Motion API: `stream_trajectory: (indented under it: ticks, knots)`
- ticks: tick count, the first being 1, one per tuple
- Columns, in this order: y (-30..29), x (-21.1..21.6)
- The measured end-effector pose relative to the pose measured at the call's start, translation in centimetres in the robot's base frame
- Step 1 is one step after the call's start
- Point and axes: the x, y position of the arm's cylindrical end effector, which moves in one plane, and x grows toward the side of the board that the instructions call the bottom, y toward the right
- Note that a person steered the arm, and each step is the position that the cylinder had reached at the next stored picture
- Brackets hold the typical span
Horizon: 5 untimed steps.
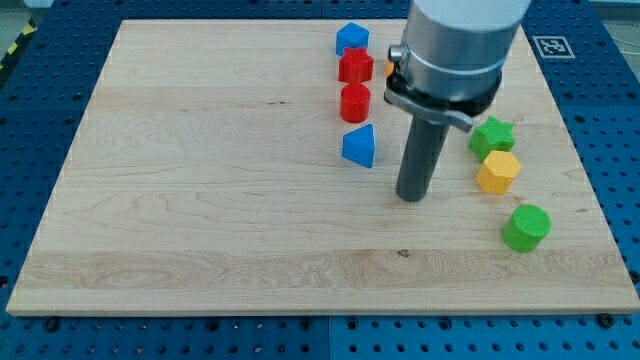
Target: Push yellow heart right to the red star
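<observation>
The red star (355, 66) lies near the view's top, middle of the board. Just right of it, a small yellow-orange sliver (389, 69) shows at the arm's left edge; its shape is hidden behind the arm, so I cannot tell whether it is the yellow heart. My tip (411, 197) rests on the board well below that sliver, right of the blue triangular block (359, 146) and left of the yellow hexagon (498, 171). It touches no block.
A blue block (351, 38) sits above the red star and a red cylinder (355, 102) below it. A green star (491, 134) and a green cylinder (526, 227) lie near the board's right edge. The arm body (455, 50) hides part of the board's top.
</observation>
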Motion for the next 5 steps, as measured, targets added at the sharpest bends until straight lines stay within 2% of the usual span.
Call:
stream_trajectory:
  ticks: [1,5]
  knots:
    - [0.0,-2.8]
    - [-0.1,-8.6]
